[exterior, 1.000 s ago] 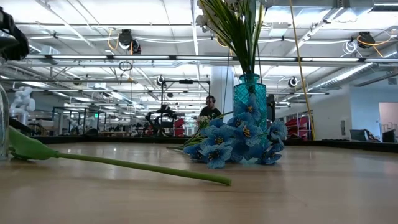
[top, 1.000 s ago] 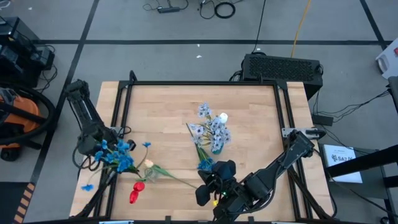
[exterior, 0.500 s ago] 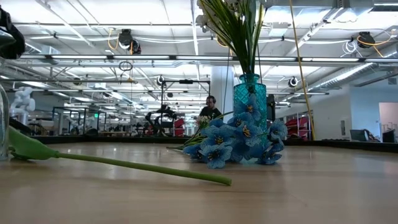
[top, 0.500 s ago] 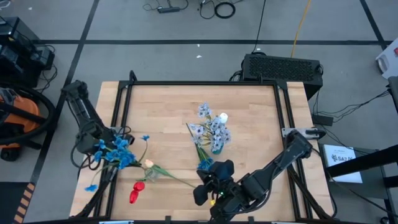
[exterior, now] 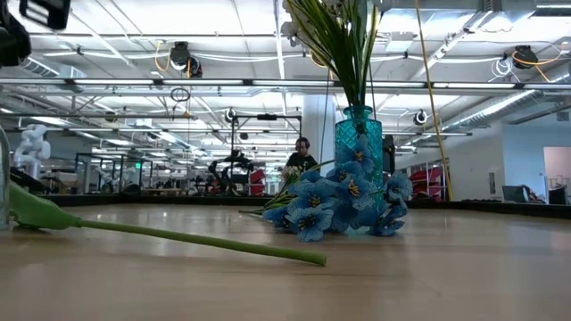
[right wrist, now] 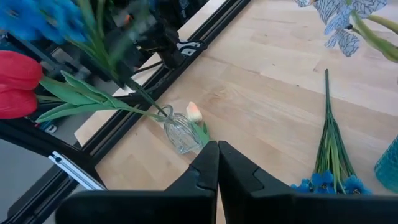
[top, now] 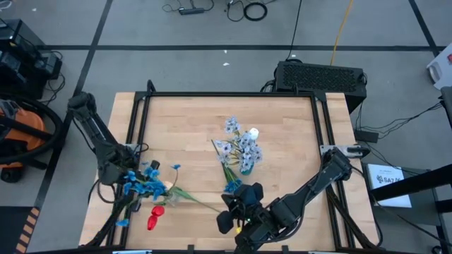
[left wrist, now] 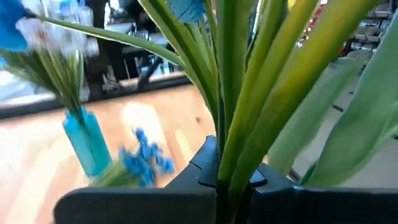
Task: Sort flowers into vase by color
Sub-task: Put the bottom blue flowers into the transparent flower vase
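**Bright blue sprays clamped in the left gripper, near the table's left edge**

Bright blue sprays [top: 141, 182] gripped by their green stems [left wrist: 239, 124] in the left gripper [top: 116, 173], fingers [left wrist: 208, 163] pinched tight on the bundle. Blooms fanned out just ahead of the gripper, over the wood near the left rail. Just past the blooms, a small clear glass vase [right wrist: 178, 134] standing on the table with a cream-white tulip [right wrist: 194, 112] lying beside it. Beside that, nearer the front edge, a red tulip [top: 152, 219] leaning out of the clear vase, and one long green stem [exterior: 187, 239] trailing from the vase area toward the table's middle.

Well apart from the left gripper, past the middle of the table, a teal glass vase [exterior: 359, 134] standing upright, filled with pale grey-blue sprays [top: 240, 143] and a single white bloom [top: 253, 132]. At the foot of the teal vase, on the side toward the front edge, another bunch of blue flowers [exterior: 339, 203] lying on the wood, its stems pointing to the back, past the vase's left side.

Right gripper [top: 227, 217] well above the front edge of the table, fingers [right wrist: 208, 165] pressed together with nothing between them, pointing toward the clear vase and the left rail. Lying blue bunch just off to one side of it.

Far behind the table, a person [exterior: 302, 156] in the room.
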Robot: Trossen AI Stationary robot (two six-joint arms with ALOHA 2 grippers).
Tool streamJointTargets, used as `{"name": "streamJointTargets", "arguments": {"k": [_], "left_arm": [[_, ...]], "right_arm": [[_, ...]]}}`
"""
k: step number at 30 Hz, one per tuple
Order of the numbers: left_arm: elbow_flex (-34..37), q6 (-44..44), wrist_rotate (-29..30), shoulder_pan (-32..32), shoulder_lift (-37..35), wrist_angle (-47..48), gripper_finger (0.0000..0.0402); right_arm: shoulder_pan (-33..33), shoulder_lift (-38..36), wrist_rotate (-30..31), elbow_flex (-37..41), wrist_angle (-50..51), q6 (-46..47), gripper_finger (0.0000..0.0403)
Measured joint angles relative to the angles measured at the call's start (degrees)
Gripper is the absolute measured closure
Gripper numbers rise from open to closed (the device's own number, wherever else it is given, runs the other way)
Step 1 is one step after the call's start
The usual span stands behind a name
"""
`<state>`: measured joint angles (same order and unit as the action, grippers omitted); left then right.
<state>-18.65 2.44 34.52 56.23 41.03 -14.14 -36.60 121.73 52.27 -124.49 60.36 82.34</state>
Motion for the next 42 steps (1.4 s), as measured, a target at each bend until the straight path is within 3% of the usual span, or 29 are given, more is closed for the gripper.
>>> {"name": "streamJointTargets", "arguments": {"k": [6,9,18,33,42], "left_arm": [[8.3,1.3,0.1,0.0,1.0,-13.4,0.0391],[10.8,1.8,0.1,0.0,1.0,-15.8,0.0391],[12.5,10.7,0.6,0.0,1.0,-14.5,0.0385],[12.0,10.4,-1.7,0.0,0.5,-14.0,0.0261],[5.8,4.6,-6.0,0.0,-2.9,-6.4,0.0246]], "right_arm": [[0.0,0.0,-0.1,0.0,-0.2,0.0,0.0403],[0.1,0.0,-0.1,0.0,-0.2,-0.1,0.0403],[0.3,0.0,-0.1,0.0,-0.2,-0.5,0.0403],[0.3,0.0,-0.1,0.0,-1.4,1.0,0.0403],[0.3,0.0,-0.1,0.0,-1.9,0.9,0.0403]]}}
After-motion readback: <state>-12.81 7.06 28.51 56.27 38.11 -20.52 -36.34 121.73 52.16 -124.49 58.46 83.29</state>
